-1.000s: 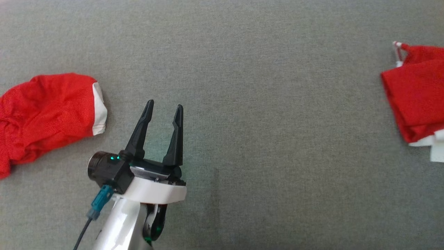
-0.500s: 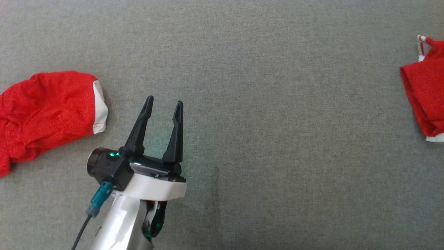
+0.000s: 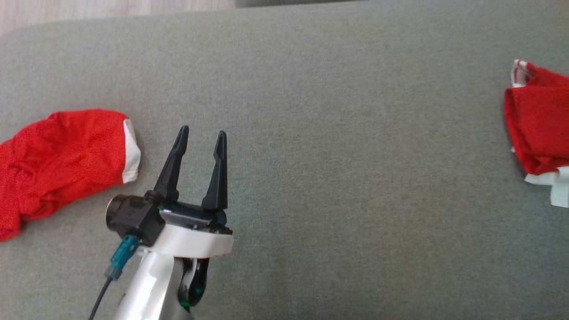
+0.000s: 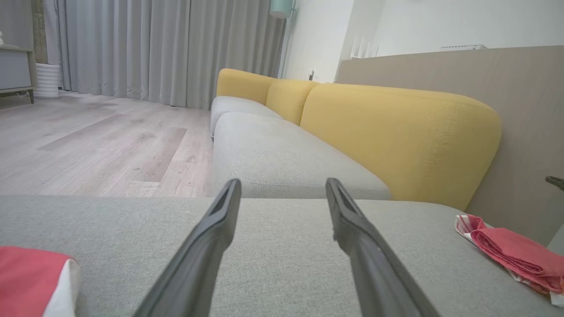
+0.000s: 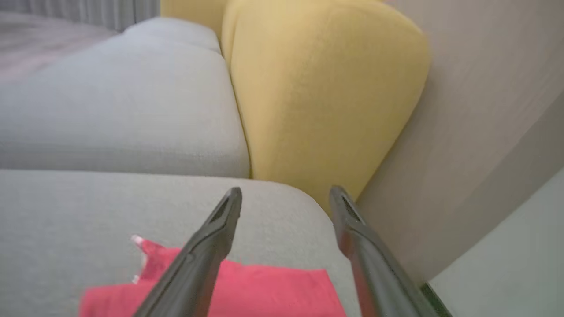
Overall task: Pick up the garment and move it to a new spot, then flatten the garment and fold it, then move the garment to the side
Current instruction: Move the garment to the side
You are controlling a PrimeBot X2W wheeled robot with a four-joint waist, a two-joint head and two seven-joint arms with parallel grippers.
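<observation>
A folded red garment with white trim lies at the right edge of the grey cushion. In the right wrist view my right gripper stands open just above this folded garment, with nothing between its fingers. A second red garment with a white hem lies crumpled at the far left. My left gripper hovers open and holds nothing, just right of that crumpled piece. The left wrist view has the left gripper between the crumpled garment and the folded one.
A yellow sofa backrest and a beige wall panel stand behind the cushion's right end. Another grey seat cushion lies beyond. Pale wooden floor and grey curtains are past the far edge.
The head camera has tilted, so the cushion's far edge and a strip of floor now show at the top. The left gripper has stayed open in the same pose.
</observation>
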